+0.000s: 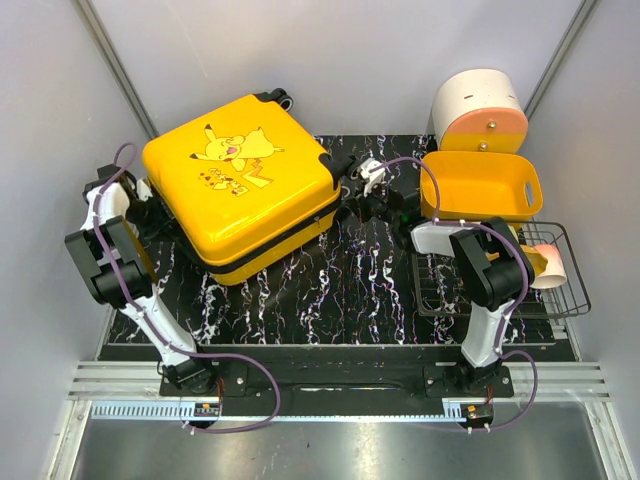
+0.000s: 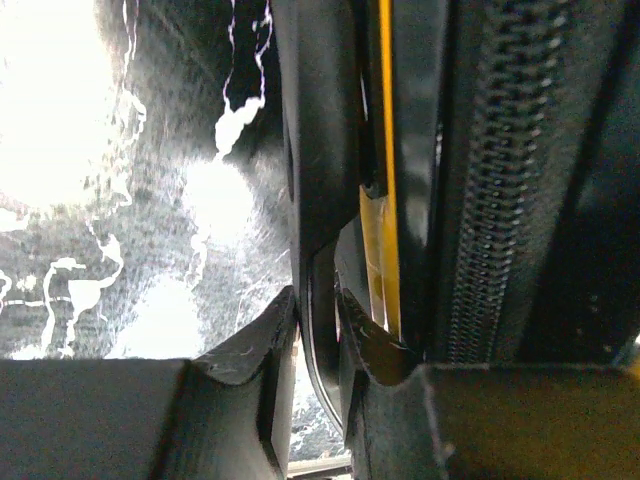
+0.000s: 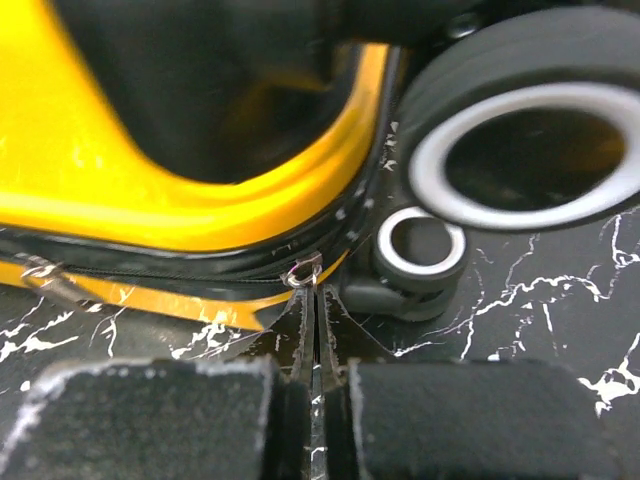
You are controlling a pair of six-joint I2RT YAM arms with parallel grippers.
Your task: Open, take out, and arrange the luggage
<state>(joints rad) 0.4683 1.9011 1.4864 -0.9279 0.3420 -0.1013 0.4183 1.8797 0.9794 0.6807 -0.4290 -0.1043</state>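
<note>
Lying flat at the far left of the black marbled mat (image 1: 340, 290), the luggage (image 1: 240, 185) shows its printed lid to the overhead camera, with its wheels at the far and right corners. The left arm (image 1: 105, 255) stands folded beside the case's left flank, elbow towards the near edge and wrist turned in against the shell. The right arm (image 1: 480, 265) rises from its base, bends at the elbow and stretches leftward and low, its wrist ending at the case's right corner. A yellow basket (image 1: 480, 212) sits behind that arm, well apart from the case

From the left wrist, the left gripper (image 2: 318, 305) is set narrow, its two fingers (image 2: 240, 370) closed onto a thin black strip on the side of the case. Just beside it run a band of yellow shell and the zip teeth (image 2: 480, 200)

From the right wrist, the right gripper (image 3: 312, 300) lies low over the mat with its fingers pressed together. Their tips meet right at the small metal zip pull (image 3: 303, 270) on the seam; whether the pull is pinched I cannot tell. A black-and-white wheel (image 3: 520, 150) hangs just to the right
</note>
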